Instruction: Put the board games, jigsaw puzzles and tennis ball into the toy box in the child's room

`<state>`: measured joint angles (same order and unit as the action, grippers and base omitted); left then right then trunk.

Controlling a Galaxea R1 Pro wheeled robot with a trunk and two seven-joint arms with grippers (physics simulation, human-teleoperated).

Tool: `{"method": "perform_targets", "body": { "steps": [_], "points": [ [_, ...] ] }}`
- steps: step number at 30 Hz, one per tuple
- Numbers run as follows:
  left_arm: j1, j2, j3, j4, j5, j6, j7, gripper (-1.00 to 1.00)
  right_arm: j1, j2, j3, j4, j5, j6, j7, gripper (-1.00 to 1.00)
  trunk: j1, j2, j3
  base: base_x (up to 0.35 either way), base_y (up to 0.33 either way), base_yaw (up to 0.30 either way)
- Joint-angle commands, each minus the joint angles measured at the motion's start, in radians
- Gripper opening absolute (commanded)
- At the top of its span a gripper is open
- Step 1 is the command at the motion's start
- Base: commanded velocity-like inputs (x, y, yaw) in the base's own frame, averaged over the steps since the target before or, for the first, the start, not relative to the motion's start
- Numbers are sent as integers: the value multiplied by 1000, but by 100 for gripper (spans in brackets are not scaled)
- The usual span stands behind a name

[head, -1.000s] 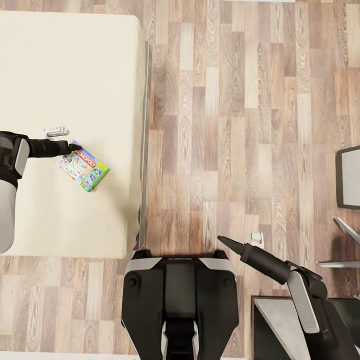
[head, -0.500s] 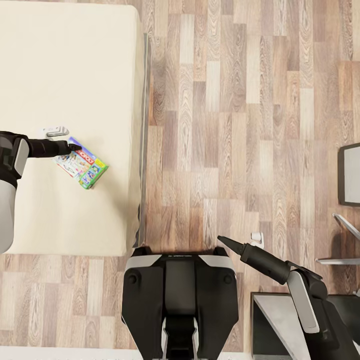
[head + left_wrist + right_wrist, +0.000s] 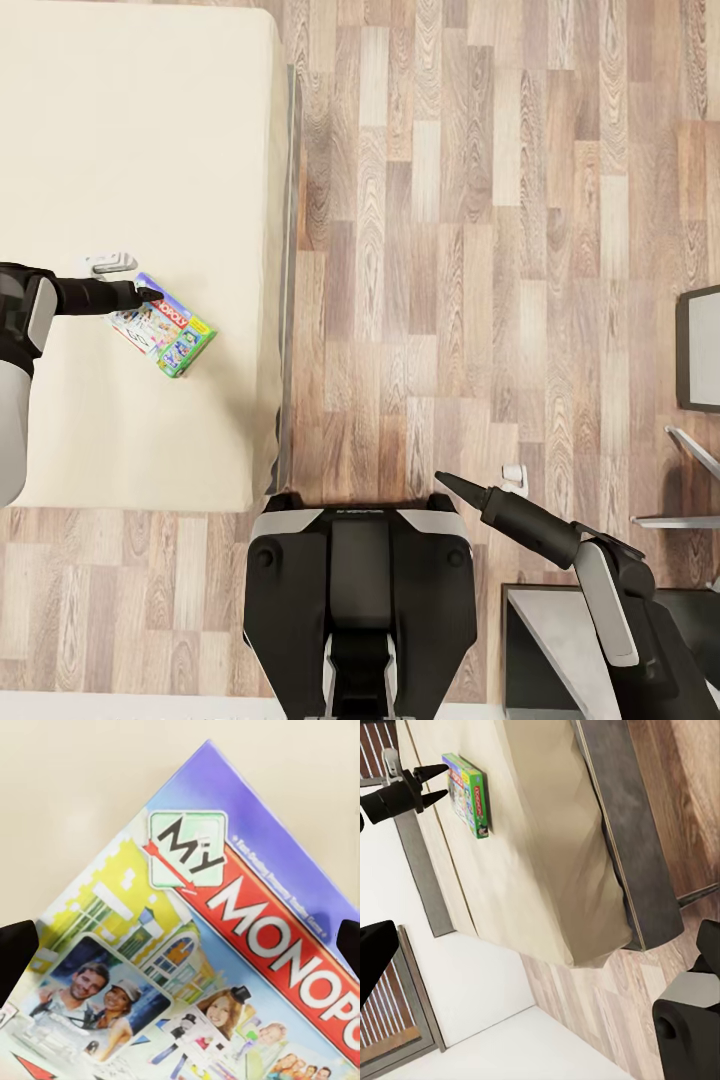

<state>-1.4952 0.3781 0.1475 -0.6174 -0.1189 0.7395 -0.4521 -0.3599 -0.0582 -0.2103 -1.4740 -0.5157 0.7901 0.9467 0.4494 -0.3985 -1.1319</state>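
One board game (image 3: 163, 338) lies flat on the bed (image 3: 180, 150), on the near part of the beige mattress, turned at an angle to the mattress edges and set in from the bed's right side. The left claw (image 3: 152, 294) sits at the box's far corner; in the right wrist view its two fingers stand spread apart, released, with the box (image 3: 467, 793) just beyond the tips and nothing gripped. Whether the tips touch the box cannot be told. The left wrist view looks straight onto the printed cover (image 3: 202, 967), a fingertip showing at each side.

Handling judgement: the box appears a stiff, light cardboard carton with a smooth printed face, likely slippery under hard pads. It lies on soft mattress, so pressing down may sink it rather than seat the fingers. The best hold is judged to be across the thin thickness at the corner or along a short edge, fingers above and below.

Clearance: open mattress surrounds the box on all sides. The wood floor (image 3: 480, 250) to the right is open. The right claw (image 3: 441, 480) hangs over the floor near the base; it is open and empty
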Motion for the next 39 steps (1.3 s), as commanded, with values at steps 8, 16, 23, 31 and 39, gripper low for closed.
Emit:
{"method": "perform_targets", "body": {
  "steps": [8,16,23,31,39],
  "points": [
    [0,-1,7,-1,-9,9,-16,100,-1,0,0,0,-3,5,1,100,1,-2,-1,0,0,0],
    [0,1,9,-1,-9,13,-97,100,0,0,-1,0,-3,6,1,100,1,-2,-1,0,0,0],
    [0,1,9,-2,-11,15,-144,100,-1,0,-1,0,-3,6,1,100,1,-2,-1,0,0,0],
    [0,5,8,-53,-14,19,-144,100,-1,0,-1,0,-3,5,1,100,1,-2,-1,0,0,0],
    [-1,17,10,-122,-29,55,-102,100,-1,0,0,0,-3,5,1,100,1,-2,-1,0,0,0]
  ]
}}
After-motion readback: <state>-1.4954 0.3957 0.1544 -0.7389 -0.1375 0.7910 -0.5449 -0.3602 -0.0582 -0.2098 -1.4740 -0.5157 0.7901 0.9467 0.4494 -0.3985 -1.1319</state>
